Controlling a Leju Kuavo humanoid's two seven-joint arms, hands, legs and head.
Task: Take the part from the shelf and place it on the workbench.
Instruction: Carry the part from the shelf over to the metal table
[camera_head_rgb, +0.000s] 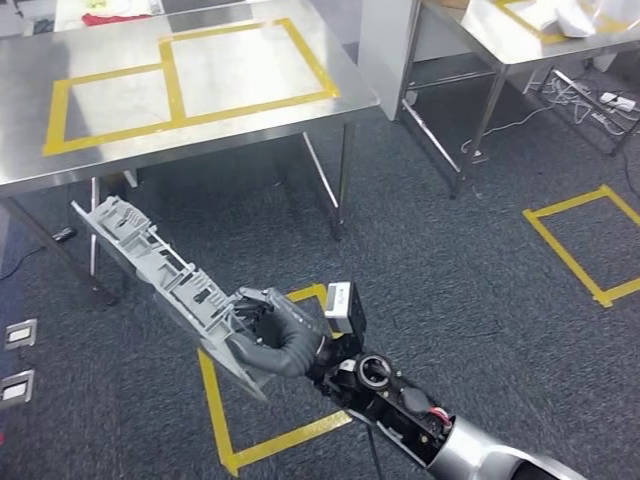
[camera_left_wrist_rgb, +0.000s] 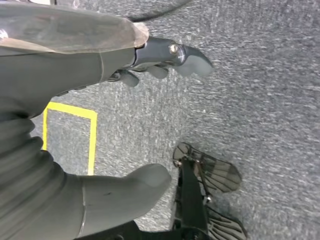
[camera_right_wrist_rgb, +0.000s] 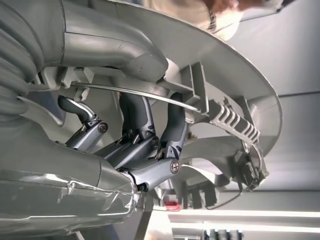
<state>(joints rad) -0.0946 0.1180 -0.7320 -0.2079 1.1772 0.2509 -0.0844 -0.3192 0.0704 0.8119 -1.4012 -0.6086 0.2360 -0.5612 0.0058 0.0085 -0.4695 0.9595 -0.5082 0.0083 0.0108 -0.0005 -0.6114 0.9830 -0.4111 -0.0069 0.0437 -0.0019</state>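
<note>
A long grey plastic part with ribs and clips hangs in the air over the carpet, slanting from upper left down to my right hand, which grips its near end. In the right wrist view the fingers curl around the part's ribbed edge. The steel workbench with yellow tape rectangles stands ahead, beyond the part's far tip. My left hand hangs over the carpet, thumb and fingers apart, holding nothing.
A second steel table with white items stands at the back right, cables on the floor beside it. Yellow tape squares mark the grey carpet. Floor sockets lie at the left edge.
</note>
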